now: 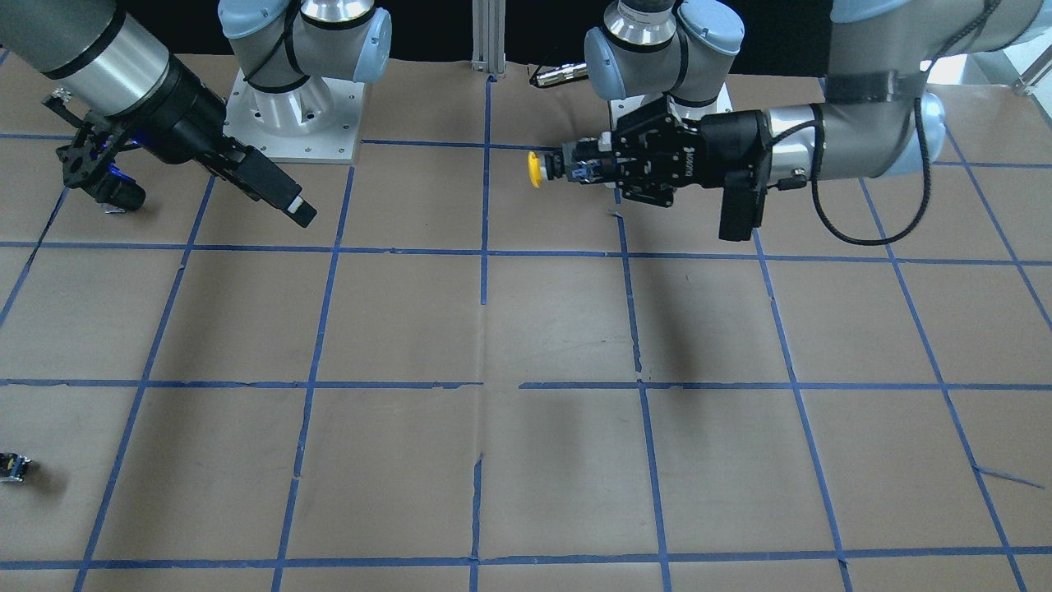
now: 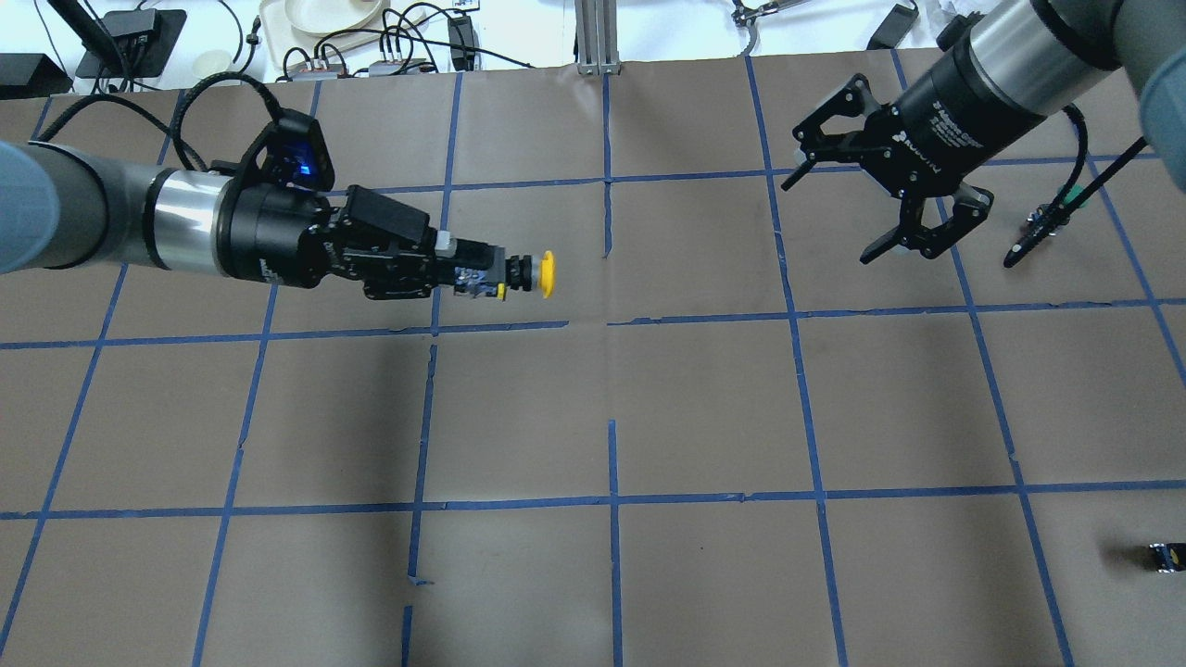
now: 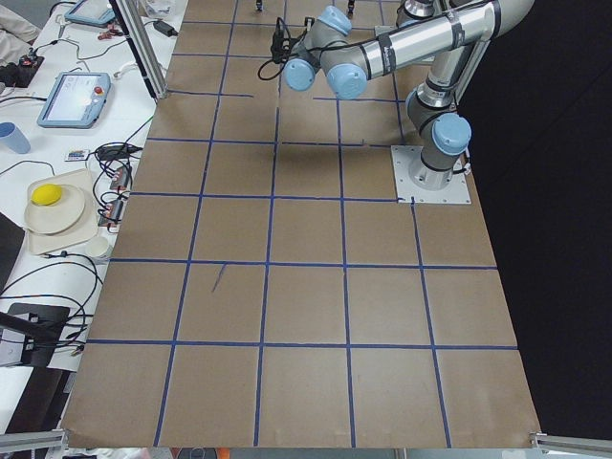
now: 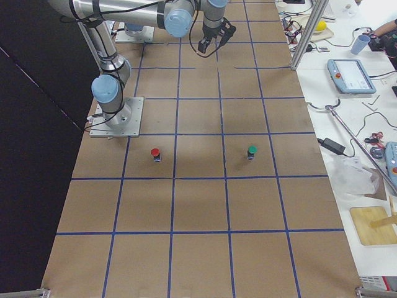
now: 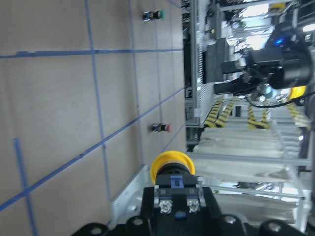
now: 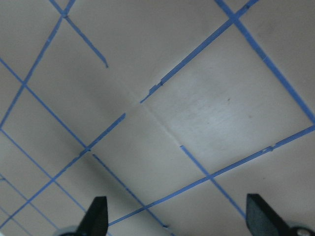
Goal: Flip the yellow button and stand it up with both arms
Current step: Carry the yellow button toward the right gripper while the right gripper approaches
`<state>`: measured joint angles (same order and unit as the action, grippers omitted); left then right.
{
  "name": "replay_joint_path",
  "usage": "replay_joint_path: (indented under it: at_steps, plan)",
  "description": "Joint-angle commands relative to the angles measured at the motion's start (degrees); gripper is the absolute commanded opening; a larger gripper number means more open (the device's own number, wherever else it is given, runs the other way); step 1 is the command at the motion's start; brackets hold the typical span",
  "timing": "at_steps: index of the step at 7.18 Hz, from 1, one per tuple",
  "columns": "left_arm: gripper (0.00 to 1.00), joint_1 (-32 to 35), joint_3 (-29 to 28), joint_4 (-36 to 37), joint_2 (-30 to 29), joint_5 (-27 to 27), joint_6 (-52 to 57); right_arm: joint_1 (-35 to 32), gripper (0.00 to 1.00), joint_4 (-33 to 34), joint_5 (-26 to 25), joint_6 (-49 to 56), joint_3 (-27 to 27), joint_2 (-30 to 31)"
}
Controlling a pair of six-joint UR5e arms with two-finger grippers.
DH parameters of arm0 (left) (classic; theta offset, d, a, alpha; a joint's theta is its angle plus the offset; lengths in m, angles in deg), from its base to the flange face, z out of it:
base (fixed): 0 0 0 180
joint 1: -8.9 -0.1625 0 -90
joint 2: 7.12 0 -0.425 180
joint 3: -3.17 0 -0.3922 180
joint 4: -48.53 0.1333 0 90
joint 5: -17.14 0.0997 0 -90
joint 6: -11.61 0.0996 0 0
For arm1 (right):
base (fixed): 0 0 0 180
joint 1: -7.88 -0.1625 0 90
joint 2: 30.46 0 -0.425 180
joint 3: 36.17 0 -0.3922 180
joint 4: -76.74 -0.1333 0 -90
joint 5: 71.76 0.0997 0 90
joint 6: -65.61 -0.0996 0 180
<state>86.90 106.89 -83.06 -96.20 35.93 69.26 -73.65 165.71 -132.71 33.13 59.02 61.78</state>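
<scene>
left gripper (image 2: 477, 276) is clamped on the body of the yellow button (image 2: 530, 274), holding it sideways above the table (image 2: 704, 408), cap toward the centre. right gripper (image 2: 829, 218) hangs well apart, jaws spread wide and empty. the right-side view shows a red button (image 4: 155, 153) and a green button (image 4: 252, 151) standing upright, which the overhead misses. overhead catches a small dark block (image 2: 1166, 556). off the table, a plate (image 3: 33, 228) holds a yellow lump (image 3: 46, 195).

Left arm (image 2: 181, 222) and right arm (image 2: 1010, 46) are showing silver tubes, light-blue joint caps, black wrists; a black cable (image 1: 859, 243) is looping off the left, blue light (image 2: 298, 167) glowing, white lettering (image 2: 931, 148) showing.
</scene>
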Motion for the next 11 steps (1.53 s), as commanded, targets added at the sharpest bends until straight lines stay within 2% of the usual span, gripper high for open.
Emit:
replay_joint_path:
  at_steps: [1,2,5,11]
  plan:
    - [0.21,5.3,0.2,-1.7,2.5,-12.1,-0.1,0.0,1.0,0.4,8.0,-8.7,-0.4,0.7]
    - [0.21,5.7,0.2,-1.7,2.7,-14.4,-0.1,0.0,1.0,0.4,13.1,-12.3,-0.4,2.2]
    - [0.21,7.6,-0.3,-1.7,3.0,-18.1,-0.2,-0.5,1.0,0.4,22.2,-22.5,-0.2,4.5]
    - [0.21,7.6,-0.3,-1.6,3.0,-18.0,-0.5,-3.6,0.99,-0.5,27.8,-26.2,0.3,4.6]
